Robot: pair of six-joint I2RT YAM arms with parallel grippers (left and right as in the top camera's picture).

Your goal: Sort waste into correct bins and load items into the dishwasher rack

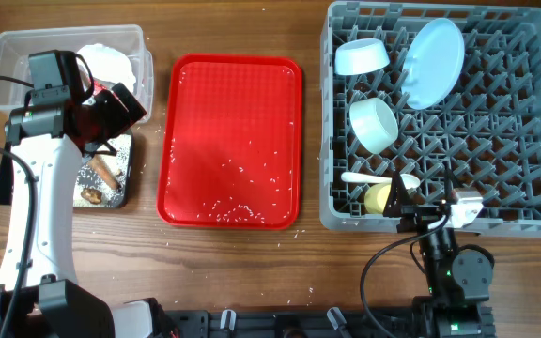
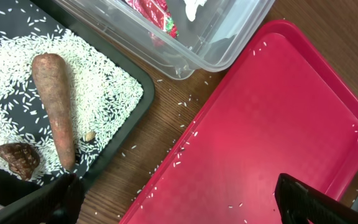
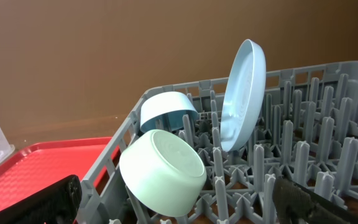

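At the near right, the right gripper [image 3: 176, 183] hangs at the near edge of the dishwasher rack [image 1: 533, 188]. Its fingers are spread wide and hold nothing. Just beyond it, in the rack's near left corner, the yellow cup [image 1: 378, 197] lies beside the white spoon [image 1: 364, 176]. Farther in, a mint bowl [image 1: 374, 124] rests tilted on its side among the pegs. A second bowl [image 1: 362, 56] sits in the far left corner. The pale blue plate [image 1: 434, 63] stands on edge just right of it, leaning on the pegs.

The red tray [image 1: 233, 131] lies in the middle of the table [image 1: 252, 272], with rice grains [image 1: 238, 207] scattered mostly along its near end.

On the left, the black tray [image 2: 135, 74] holds a bed of rice [image 2: 98, 93], the brownish-orange carrot and a dark scrap [image 2: 18, 158]. A few grains lie on the wood between this tray and the red one. The left gripper [image 2: 179, 186] hangs above the black tray's far end, its fingers far apart and empty. Beyond, touching the black tray, the clear tub [image 1: 7, 66] holds the red-and-white wrapper [image 2: 151, 12] and the crumpled white paper [image 1: 111, 64].
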